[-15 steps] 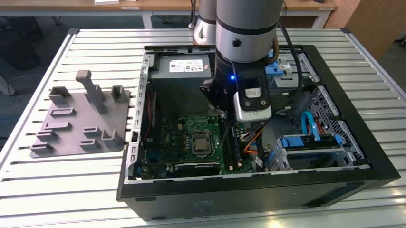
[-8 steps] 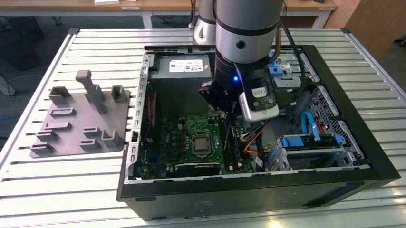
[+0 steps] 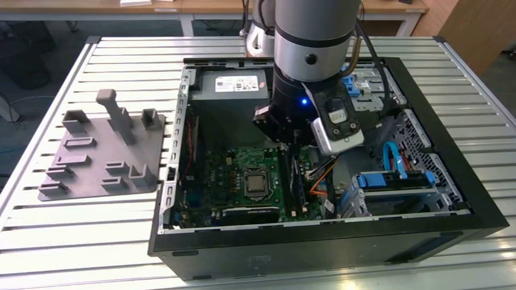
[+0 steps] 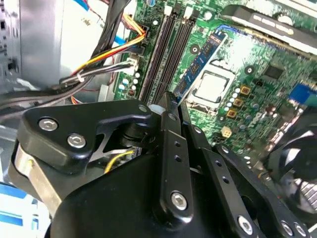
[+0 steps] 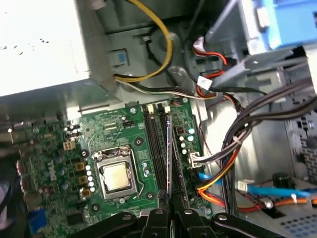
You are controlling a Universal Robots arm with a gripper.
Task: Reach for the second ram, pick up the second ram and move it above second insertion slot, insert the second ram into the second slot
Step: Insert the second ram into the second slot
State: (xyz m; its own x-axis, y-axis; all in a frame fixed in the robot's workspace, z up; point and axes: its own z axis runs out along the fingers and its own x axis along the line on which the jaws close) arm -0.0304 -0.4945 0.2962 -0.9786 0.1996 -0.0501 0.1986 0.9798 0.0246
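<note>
Fingers of the gripper (image 5: 168,214) are pressed close together on the second ram (image 5: 169,163), pinching the thin stick between them. In the first wrist view the stick stands on its edge over the long black slots (image 5: 155,148) of the green motherboard (image 5: 114,131), just beside the silver chip socket (image 5: 117,177). I cannot tell if it is pushed all the way down into its slot. In the second wrist view the black fingers (image 4: 171,148) point down at the same slots, and the stick's blue side (image 4: 200,62) shows next to the socket.

In the exterior view the arm (image 3: 315,42) reaches down into the open computer case (image 3: 439,130), and the gripper sits over the motherboard's slot side. A grey holder tray (image 3: 105,151) lies on the slatted table (image 3: 48,241), beside the case, on the exterior view's left. Bundles of coloured wires (image 5: 223,158) run close to the slots.
</note>
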